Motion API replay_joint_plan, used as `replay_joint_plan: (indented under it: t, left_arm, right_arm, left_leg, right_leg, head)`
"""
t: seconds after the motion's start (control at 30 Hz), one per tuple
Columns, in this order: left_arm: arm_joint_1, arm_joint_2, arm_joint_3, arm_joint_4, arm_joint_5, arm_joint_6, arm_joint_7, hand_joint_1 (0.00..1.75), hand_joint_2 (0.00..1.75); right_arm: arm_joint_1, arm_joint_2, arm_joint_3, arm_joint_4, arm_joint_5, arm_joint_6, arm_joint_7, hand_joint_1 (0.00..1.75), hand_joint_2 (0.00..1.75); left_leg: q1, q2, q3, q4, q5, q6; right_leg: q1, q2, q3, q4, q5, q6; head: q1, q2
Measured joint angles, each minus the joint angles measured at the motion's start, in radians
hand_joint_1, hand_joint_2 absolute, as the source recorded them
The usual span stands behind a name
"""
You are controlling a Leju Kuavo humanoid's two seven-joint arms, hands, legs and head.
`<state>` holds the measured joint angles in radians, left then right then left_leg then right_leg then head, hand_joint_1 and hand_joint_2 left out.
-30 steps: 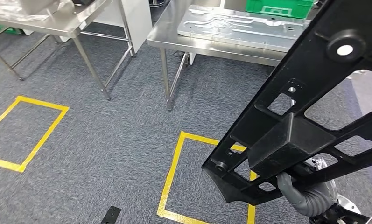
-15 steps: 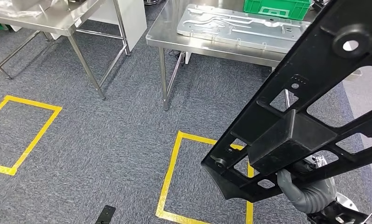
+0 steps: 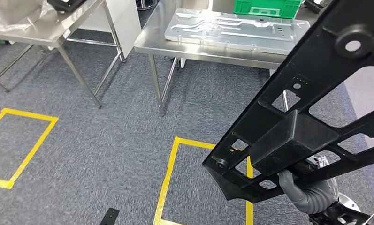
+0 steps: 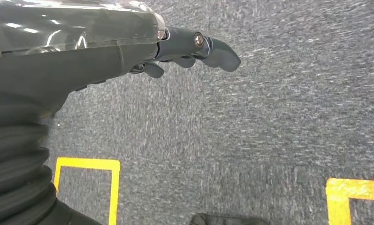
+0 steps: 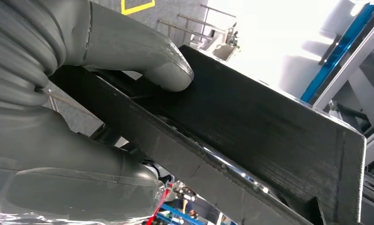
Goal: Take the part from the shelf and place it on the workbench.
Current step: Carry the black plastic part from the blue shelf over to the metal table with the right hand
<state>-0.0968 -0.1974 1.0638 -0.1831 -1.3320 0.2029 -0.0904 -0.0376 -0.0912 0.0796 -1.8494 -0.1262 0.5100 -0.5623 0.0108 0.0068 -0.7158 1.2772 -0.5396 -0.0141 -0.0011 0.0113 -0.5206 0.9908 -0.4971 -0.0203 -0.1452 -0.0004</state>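
Even, bright overhead light fills my head view; the steel workbench (image 3: 185,44) gleams softly and casts faint shadows on the carpet (image 3: 105,140). Below my left hand (image 4: 194,47) the carpet smears with motion blur. Past my right hand (image 5: 128,61), the background burns out white, and my thumb is soft, too close for focus.

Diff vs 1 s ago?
The camera moved: the whole floor scene slid left, so the steel workbench and yellow floor marks only appear shifted. Unchanged: the right hand grips the black part at the same spot in view.
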Motion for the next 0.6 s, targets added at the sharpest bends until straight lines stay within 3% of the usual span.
replay_joint_plan:
  t: [0.07,0.1,0.17,0.27,0.33,0.4,0.47,0.5,0.6]
  left_arm:
    - [0.001,0.002,0.0,0.0,-0.002,0.0,0.0,0.0,1.75]
    - [0.001,0.003,0.0,0.0,-0.003,0.0,0.0,0.0,1.75]
    - [0.0,0.006,0.0,0.0,-0.006,0.0,0.0,0.0,1.75]
    - [0.0,0.005,0.001,0.0,-0.008,-0.001,0.001,0.0,1.75]
    - [-0.001,0.004,0.001,0.0,-0.008,-0.002,0.0,0.0,1.75]
    - [-0.001,0.004,0.001,0.0,-0.008,-0.005,0.0,0.0,1.75]
    - [0.0,0.003,0.001,0.0,-0.009,-0.008,0.0,0.0,1.75]
    - [0.001,0.003,0.001,0.0,-0.009,-0.009,0.0,0.0,1.75]
    - [0.001,0.003,0.002,0.0,-0.01,-0.009,0.0,0.0,1.75]
  right_arm:
    - [0.001,0.0,0.0,0.0,0.0,-0.001,0.0,1.75,1.75]
    - [0.001,0.0,0.0,0.001,0.001,-0.001,0.0,1.75,1.75]
    - [0.003,0.0,0.0,0.002,0.002,-0.002,0.0,1.75,1.75]
    - [0.005,0.0,0.001,0.001,0.002,-0.003,-0.001,1.75,1.75]
    - [0.003,0.0,0.001,0.0,0.002,-0.004,-0.003,1.75,1.75]
    - [0.004,-0.001,0.001,0.0,0.002,-0.006,-0.004,1.75,1.75]
    - [0.005,-0.001,0.001,0.0,0.002,-0.008,-0.002,1.75,1.75]
    - [0.005,-0.001,0.001,-0.001,0.002,-0.009,-0.001,1.75,1.75]
    - [0.006,-0.001,0.001,-0.001,0.002,-0.01,0.002,1.75,1.75]
  left_leg:
    - [-0.005,-0.003,0.047,-0.137,0.092,0.013]
    - [-0.007,-0.005,0.071,-0.198,0.117,0.019]
    - [-0.013,-0.008,0.095,-0.253,0.117,0.029]
    - [-0.01,-0.009,0.125,-0.281,0.107,0.045]
    - [-0.005,-0.009,0.152,-0.293,0.098,0.051]
    - [-0.002,-0.009,0.174,-0.297,0.083,0.051]
    - [0.002,-0.009,0.198,-0.298,0.063,0.046]
    - [0.006,-0.009,0.212,-0.298,0.052,0.042]
    - [0.015,-0.01,0.254,-0.299,0.017,0.022]
  right_leg:
    - [0.002,0.004,0.025,0.0,-0.02,0.004]
    - [0.003,0.006,0.032,0.0,-0.029,0.008]
    - [0.001,0.008,0.039,-0.002,-0.037,0.02]
    - [-0.002,0.005,0.04,0.029,-0.029,0.038]
    - [-0.005,0.001,-0.008,0.117,-0.042,0.048]
    - [-0.011,-0.001,-0.096,0.234,-0.088,0.058]
    - [-0.019,-0.003,-0.159,0.277,-0.12,0.065]
    - [-0.023,-0.005,-0.166,0.251,-0.107,0.068]
    - [-0.032,-0.025,-0.122,0.07,0.034,0.078]
  head:
    - [0.0,0.0]
    - [0.001,0.0]
    - [0.002,0.0]
    - [0.002,0.0]
    - [0.003,0.0]
    - [0.003,0.0]
    - [0.003,0.0]
    - [0.003,0.0]
    - [0.003,0.0]
